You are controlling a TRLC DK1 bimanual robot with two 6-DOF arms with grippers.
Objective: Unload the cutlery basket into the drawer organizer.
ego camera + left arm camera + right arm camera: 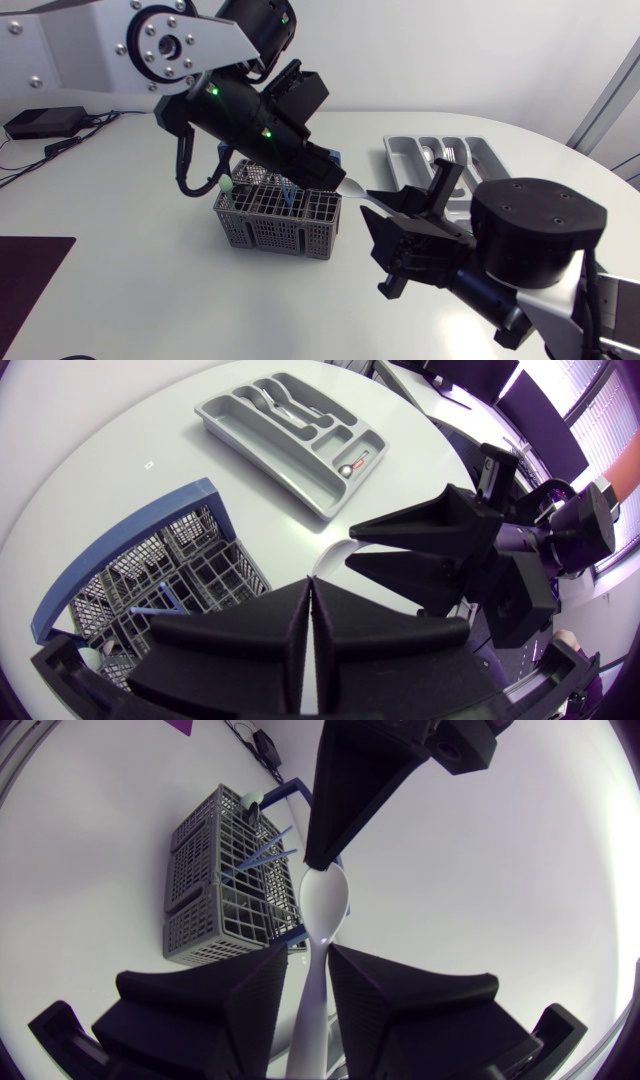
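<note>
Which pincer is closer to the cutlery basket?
The left. The left pincer hangs just above the basket, holding a white spoon. The right pincer is farther off, beside the basket, at the spoon's other end.

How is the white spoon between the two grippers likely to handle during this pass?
The white spoon looks like smooth, glossy plastic, so probably light and somewhat slippery. It juts out straight with the left gripper pinching only its bowl tip, which suggests it is fairly stiff. Its narrow handle, between the right gripper's open fingers, might twist if clamped off-centre.
</note>
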